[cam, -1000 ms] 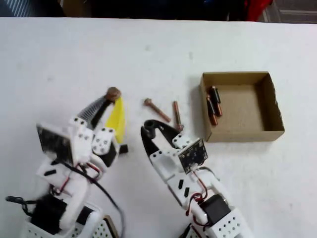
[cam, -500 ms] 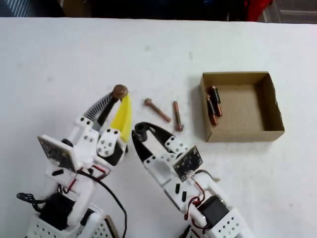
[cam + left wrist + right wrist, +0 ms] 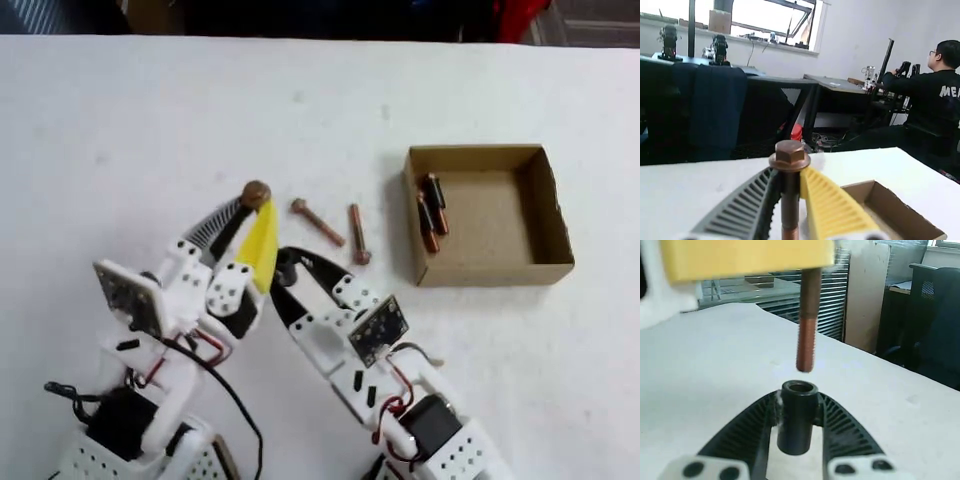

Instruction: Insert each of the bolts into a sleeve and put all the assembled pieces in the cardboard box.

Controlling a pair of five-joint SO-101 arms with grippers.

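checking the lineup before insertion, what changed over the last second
The left gripper, shut on a bolt, swung right toward the right gripper, which shifted left with its sleeve; the bolt now hangs just above the sleeve. The two loose bolts, cardboard box and pieces inside stayed put.

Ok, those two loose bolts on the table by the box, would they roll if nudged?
Likely, curving round their wider heads, since the loose bolts have round shanks. They look like solid metal: probably stiff, heavy for their size, perhaps slippery.
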